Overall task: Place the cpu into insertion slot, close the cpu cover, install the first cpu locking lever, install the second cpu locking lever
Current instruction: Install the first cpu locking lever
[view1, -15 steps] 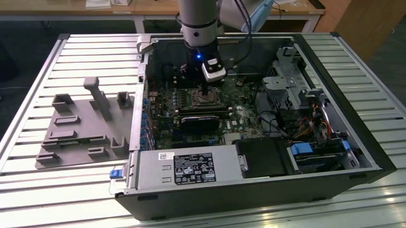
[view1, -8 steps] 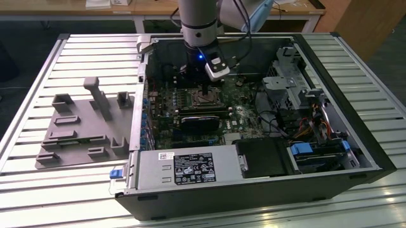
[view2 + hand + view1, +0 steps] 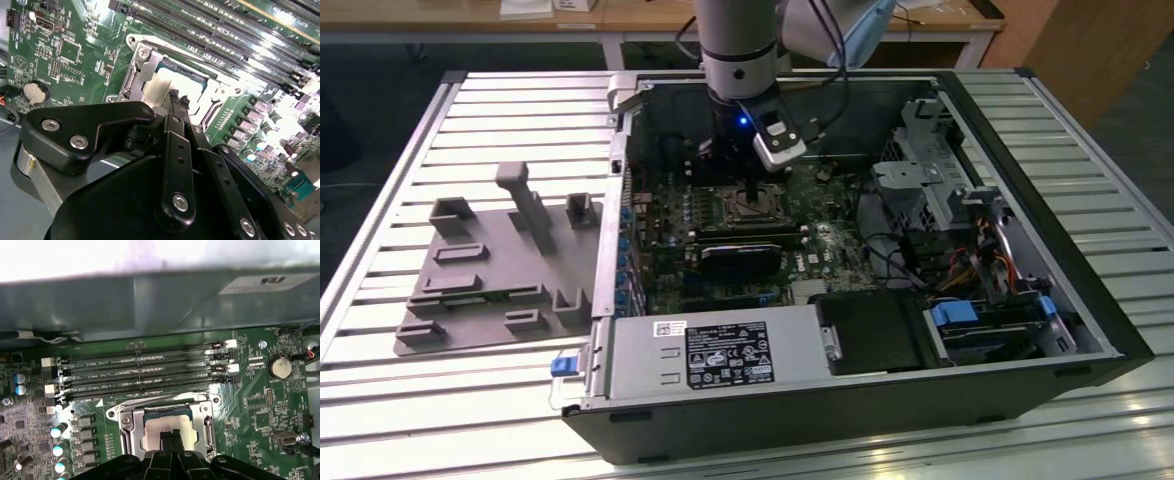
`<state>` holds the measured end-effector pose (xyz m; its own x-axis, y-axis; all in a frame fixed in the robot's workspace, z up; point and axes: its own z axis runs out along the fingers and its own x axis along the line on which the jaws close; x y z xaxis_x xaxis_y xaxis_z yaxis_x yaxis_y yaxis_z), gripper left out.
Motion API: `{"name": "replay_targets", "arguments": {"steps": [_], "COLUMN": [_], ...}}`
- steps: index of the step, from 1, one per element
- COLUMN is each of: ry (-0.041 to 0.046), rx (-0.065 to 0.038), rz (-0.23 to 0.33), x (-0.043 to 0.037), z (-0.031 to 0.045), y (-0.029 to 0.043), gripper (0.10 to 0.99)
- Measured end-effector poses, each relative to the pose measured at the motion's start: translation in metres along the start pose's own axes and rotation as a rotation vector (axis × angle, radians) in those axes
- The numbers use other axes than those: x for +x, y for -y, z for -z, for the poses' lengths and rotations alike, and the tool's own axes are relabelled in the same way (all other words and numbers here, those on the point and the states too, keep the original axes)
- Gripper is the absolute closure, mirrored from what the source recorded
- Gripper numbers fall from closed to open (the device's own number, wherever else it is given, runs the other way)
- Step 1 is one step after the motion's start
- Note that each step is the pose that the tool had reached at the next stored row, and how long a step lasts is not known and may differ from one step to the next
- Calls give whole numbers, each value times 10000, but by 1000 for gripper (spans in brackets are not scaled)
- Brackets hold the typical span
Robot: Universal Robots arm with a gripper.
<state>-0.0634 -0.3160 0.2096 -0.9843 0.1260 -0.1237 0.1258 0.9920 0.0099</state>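
Going left to right: the fixture plate (image 3: 494, 270), then the open computer case (image 3: 854, 400), where you are hanging the gripper (image 3: 757, 190) straight above the insertion slot (image 3: 750, 205). In both wrist views the fingertips (image 3: 170, 436) are sitting pressed together over the cpu (image 3: 162, 424), already lying inside the socket. The second wrist view is showing the cpu cover (image 3: 145, 67) framing it.

Exterior view overlooks the case (image 3: 854, 300); both wrist views hover close over its socket (image 3: 167, 425).

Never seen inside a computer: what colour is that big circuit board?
Green, clearest in the first wrist view: the circuit board around the insertion slot.
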Motion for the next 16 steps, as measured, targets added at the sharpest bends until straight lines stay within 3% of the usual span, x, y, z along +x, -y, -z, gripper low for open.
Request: {"name": "replay_targets", "arguments": {"steps": [4, 9, 16], "ry": [11, 11, 13], "rx": [90, 94, 91], "rz": [12, 10, 11], "x": [-3, -4, -20], "z": [0, 8, 138], "y": [20, 26, 25], "gripper": [984, 984, 984]}}
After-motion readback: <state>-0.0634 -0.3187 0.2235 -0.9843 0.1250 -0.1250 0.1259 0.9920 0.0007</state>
